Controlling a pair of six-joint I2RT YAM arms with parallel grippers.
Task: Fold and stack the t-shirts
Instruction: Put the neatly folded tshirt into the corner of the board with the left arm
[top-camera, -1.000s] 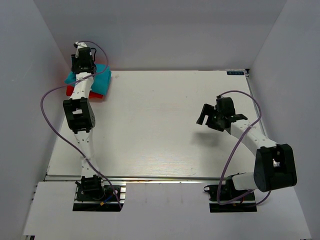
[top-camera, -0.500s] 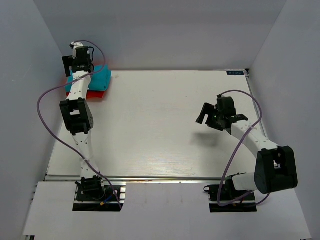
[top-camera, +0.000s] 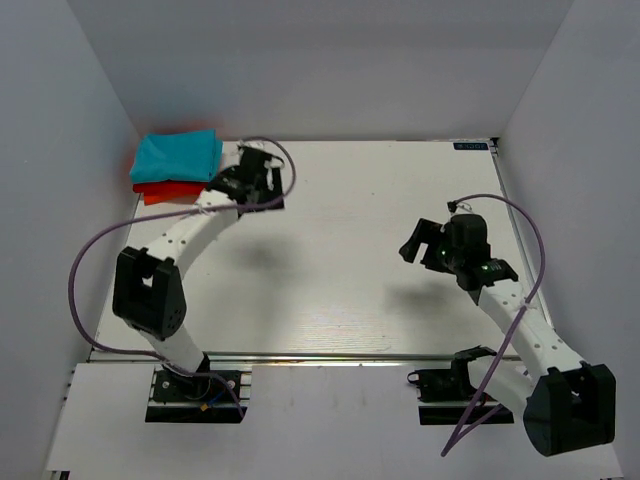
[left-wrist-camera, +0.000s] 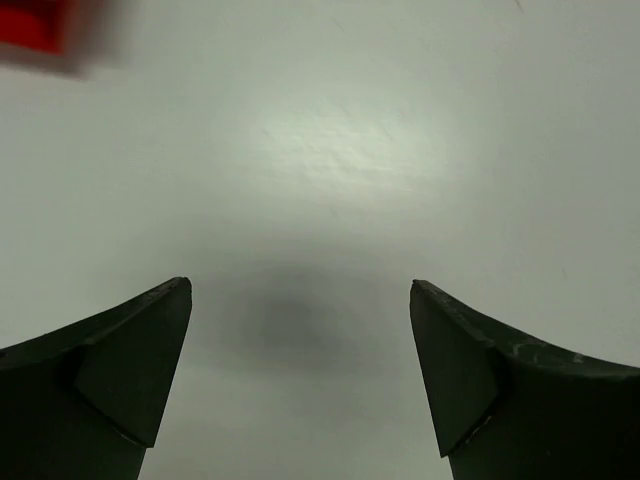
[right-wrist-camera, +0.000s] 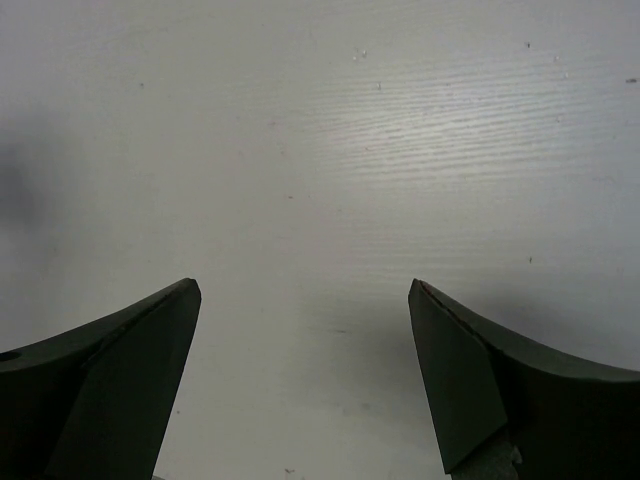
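The teal t-shirt lies folded on top of the folded red t-shirt in the far left corner of the table. A blurred red corner of the red t-shirt shows at the top left of the left wrist view. My left gripper is open and empty, just right of the stack, above bare table. My right gripper is open and empty over the right half of the table.
White walls enclose the table on the left, back and right. A purple cable loops off the left arm and another off the right arm. A small dark label sits at the far right edge.
My left gripper has pulled back from above the stack and swung right and nearer, leaving both shirts uncovered. My right arm has shifted slightly nearer and to the right.
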